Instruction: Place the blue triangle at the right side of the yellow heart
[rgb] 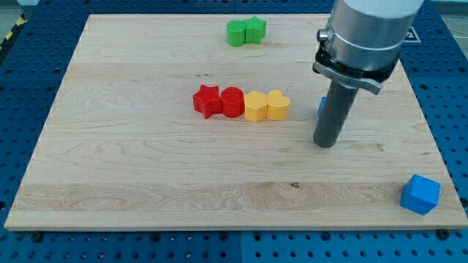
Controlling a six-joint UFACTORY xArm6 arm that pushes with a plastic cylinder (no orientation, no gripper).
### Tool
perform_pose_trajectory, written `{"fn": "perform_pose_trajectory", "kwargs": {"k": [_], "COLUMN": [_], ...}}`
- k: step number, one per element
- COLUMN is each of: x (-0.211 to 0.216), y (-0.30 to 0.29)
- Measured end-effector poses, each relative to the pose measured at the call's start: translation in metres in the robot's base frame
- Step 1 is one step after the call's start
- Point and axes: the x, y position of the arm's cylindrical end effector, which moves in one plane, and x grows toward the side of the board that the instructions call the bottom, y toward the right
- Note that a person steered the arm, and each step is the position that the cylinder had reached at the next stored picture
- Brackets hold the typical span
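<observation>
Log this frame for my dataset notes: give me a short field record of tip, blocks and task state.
tip: my tip, at the view's right of the row
blue triangle: mostly hidden behind the rod
yellow heart: right end of the row
row: red star, red round block, yellow block, heart
elsewhere: green blocks, blue cube
task: triangle apart from heart

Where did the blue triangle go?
The blue triangle is mostly hidden behind my tip, on the view's right of the yellow heart, with a gap between them.

Wooden board (146, 168) carries red star (207, 100), yellow heart (278, 105), blue cube (420, 193), perhaps two green blocks (246, 31).
</observation>
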Motion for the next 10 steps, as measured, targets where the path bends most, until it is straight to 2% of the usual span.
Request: {"fn": "perform_pose_trajectory", "kwargs": {"k": [1,3,6,8,9,10], "x": [0.003,-0.037,-0.062,-0.074,-0.104,-0.122], "y": [0.022,0.033,-0.030,0.040,0.059,0.051]}}
